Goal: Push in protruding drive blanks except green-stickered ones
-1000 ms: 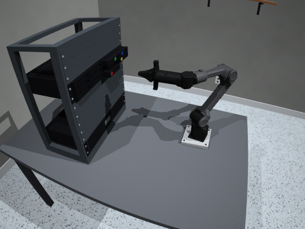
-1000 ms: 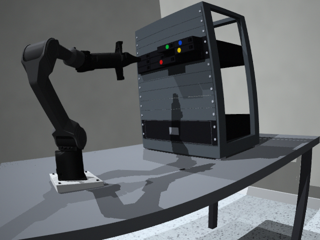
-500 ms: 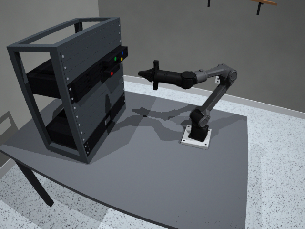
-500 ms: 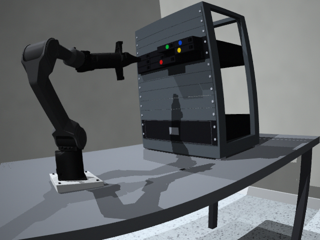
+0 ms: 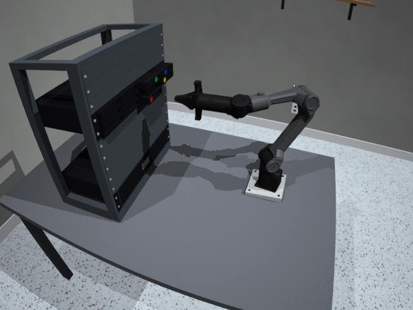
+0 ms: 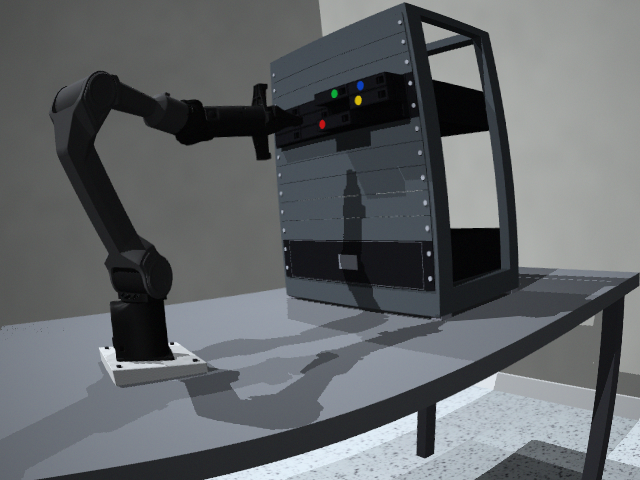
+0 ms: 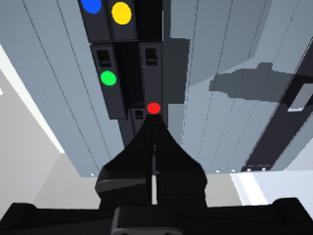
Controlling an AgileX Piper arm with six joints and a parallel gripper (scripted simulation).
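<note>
The black two-fingered gripper point(image 5: 176, 98) point(image 6: 299, 119) point(image 7: 154, 122), fingers together, points at the protruding black drive blank with a red sticker point(image 5: 146, 99) point(image 6: 336, 120) point(image 7: 152, 80), ahead of it. The green-stickered black blank point(image 5: 148, 82) point(image 6: 325, 97) point(image 7: 111, 98) protrudes alongside; both blanks' long axes run across the dark grey rack point(image 5: 80, 86) point(image 6: 439, 206) point(image 7: 205, 142).

Lab-like room: equipment rack point(image 5: 95, 143) point(image 6: 433, 170), arm point(image 5: 287, 133) point(image 6: 95, 201) on table point(image 5: 226, 240) point(image 6: 248, 439).

Rack point(image 5: 113, 176) point(image 6: 439, 206) matt, smooth; floor point(image 5: 373, 233) point(image 6: 465, 413) speckled.
</note>
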